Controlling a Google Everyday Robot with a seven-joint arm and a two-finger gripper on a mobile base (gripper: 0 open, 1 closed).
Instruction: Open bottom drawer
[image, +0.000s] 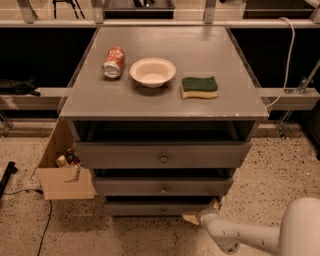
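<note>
The grey cabinet has three stacked drawers under its top. The bottom drawer (145, 208) is the narrowest and shallowest, close to the floor, with a small round knob (163, 211) at its centre. It stands slightly out from the cabinet, like the two drawers above it. My gripper (194, 218) is low at the drawer's right end, just off the lower right corner of its front and right of the knob. My white arm (240, 236) reaches in from the bottom right.
The middle drawer (162, 187) and top drawer (162, 156) sit above. On the cabinet top (200, 50) are a red can (113, 62) on its side, a white bowl (152, 71) and a green sponge (199, 87). A cardboard box (62, 172) stands on the floor at the left.
</note>
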